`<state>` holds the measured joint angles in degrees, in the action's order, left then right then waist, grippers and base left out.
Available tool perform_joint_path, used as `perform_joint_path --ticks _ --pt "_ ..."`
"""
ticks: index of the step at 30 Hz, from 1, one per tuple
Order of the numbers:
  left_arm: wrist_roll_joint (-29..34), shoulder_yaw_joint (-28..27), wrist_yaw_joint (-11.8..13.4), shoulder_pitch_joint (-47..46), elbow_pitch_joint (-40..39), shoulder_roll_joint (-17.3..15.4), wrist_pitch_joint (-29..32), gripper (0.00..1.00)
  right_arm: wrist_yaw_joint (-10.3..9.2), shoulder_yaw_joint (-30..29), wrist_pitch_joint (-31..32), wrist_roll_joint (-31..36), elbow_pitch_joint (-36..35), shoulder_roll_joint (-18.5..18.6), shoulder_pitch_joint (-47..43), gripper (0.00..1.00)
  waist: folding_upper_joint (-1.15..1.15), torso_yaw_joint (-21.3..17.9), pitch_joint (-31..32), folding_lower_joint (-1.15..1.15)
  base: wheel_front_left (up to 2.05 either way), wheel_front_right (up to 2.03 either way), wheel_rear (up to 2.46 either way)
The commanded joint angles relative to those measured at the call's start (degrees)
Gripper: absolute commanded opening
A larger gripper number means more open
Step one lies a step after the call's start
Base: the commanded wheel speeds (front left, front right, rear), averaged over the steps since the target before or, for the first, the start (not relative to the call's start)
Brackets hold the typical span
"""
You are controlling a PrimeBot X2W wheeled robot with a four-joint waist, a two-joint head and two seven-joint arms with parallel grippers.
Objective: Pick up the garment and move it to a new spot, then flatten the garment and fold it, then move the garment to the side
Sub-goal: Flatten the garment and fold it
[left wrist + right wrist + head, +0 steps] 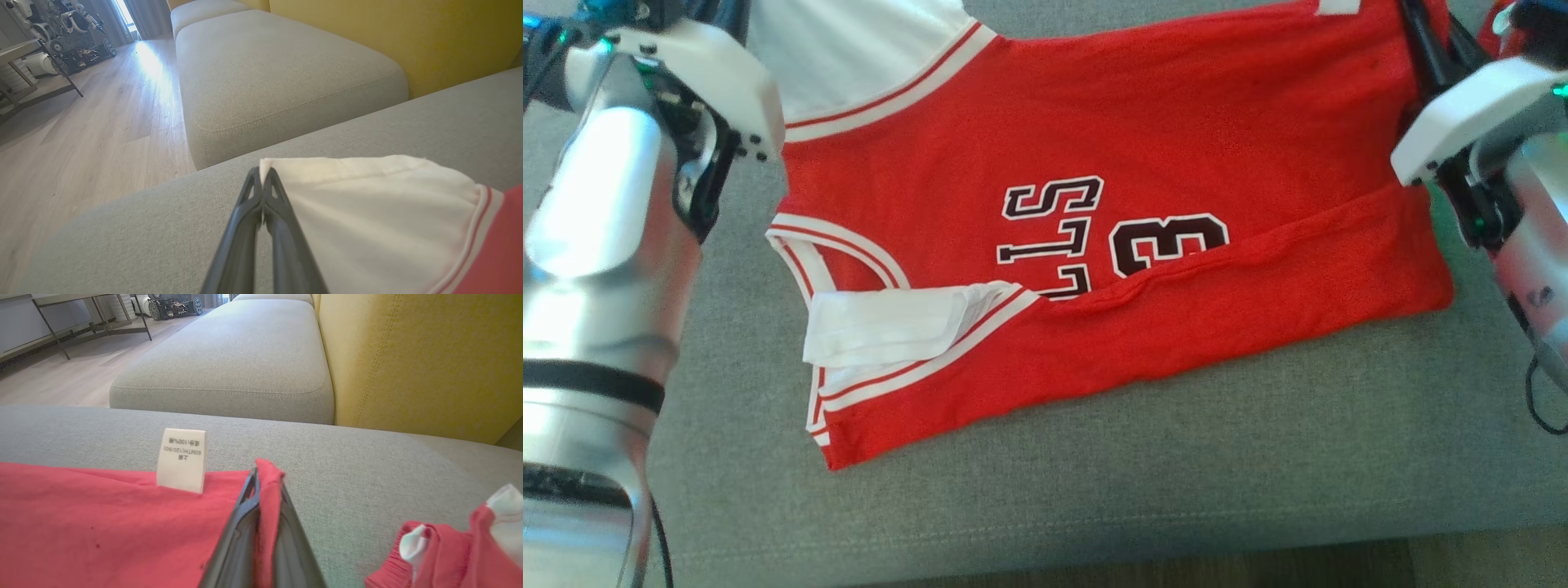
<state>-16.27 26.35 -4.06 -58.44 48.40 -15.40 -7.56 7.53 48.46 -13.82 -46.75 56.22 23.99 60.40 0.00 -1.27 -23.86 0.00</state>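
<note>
head view: the red garment lies spread on the grey sofa cushion, its near edge folded over. left end effector is clenched on its white sleeve corner; right end effector pinches the red hem beside the care label.

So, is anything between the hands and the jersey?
Nothing visible. The left hand is shut on the jersey at its white sleeve corner, the right hand at its red hem; another red garment lies aside on the sofa.
</note>
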Motion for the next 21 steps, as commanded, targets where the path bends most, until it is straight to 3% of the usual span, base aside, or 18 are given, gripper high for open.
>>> perform_joint_path --ticks 1,12,21 --pt "-0.56 -1.21 -0.16 -0.34 -1.69 -3.13 -0.72 0.0 -0.04 0.62 -0.85 -0.97 -1.35 1.24 -1.73 0.0 0.0 0.2 0.97 0.0 0.0 0.0 0.0" --pt "-0.44 1.57 -1.38 7.87 -8.28 -6.91 0.09 0.0 -0.04 2.87 -1.16 -3.61 -5.72 4.75 -7.46 0.0 0.0 0.8 5.1 0.0 0.0 0.0 0.0" --pt "-3.2 2.82 -1.87 18.01 -21.04 -10.87 4.67 0.0 -0.04 3.15 -1.17 -4.78 -7.55 7.42 -11.72 0.0 0.0 1.68 8.5 0.0 0.0 0.0 0.0"
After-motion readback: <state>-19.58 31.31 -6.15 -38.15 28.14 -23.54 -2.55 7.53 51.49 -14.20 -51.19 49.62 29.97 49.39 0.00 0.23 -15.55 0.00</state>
